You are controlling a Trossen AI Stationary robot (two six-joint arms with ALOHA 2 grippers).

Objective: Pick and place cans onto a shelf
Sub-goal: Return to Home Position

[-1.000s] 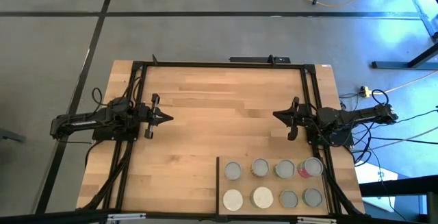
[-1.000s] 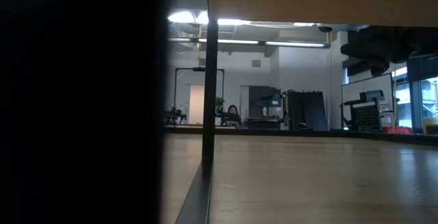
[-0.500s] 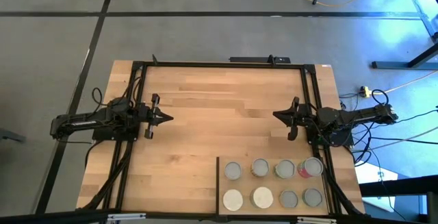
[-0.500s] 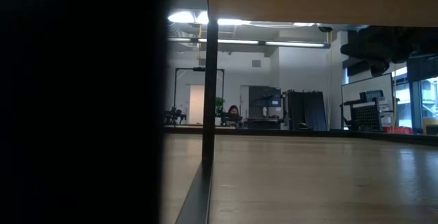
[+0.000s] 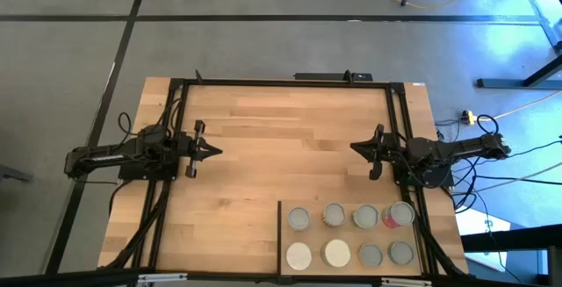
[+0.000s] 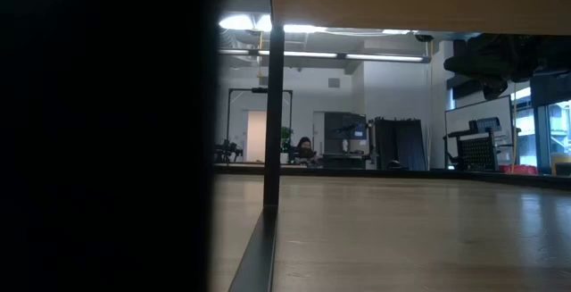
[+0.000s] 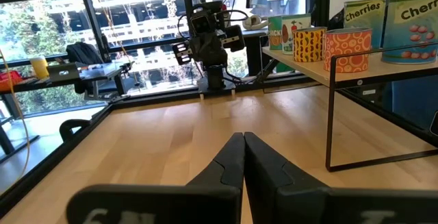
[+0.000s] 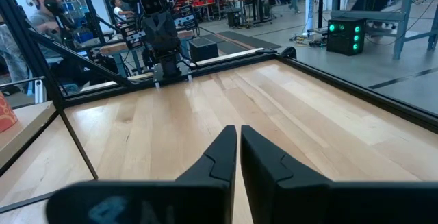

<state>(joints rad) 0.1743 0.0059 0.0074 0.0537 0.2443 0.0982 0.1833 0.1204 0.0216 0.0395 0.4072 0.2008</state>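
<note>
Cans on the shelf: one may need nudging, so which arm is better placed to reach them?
Likely right: the right gripper sits nearer the shelf and its cans; the left gripper is across the table. Both are shut.

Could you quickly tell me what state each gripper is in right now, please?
Left gripper: closed, holding nothing, above the left side of the table.
Right gripper: closed, holding nothing, above the right side of the table.

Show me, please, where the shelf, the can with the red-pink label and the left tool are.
the shelf (image 5: 351, 235): high view, bare wood near its middle.
the can with the red-pink label (image 5: 402, 212): high view, its silver top.
the left tool (image 5: 216, 152): high view, its shut fingertips.
</note>
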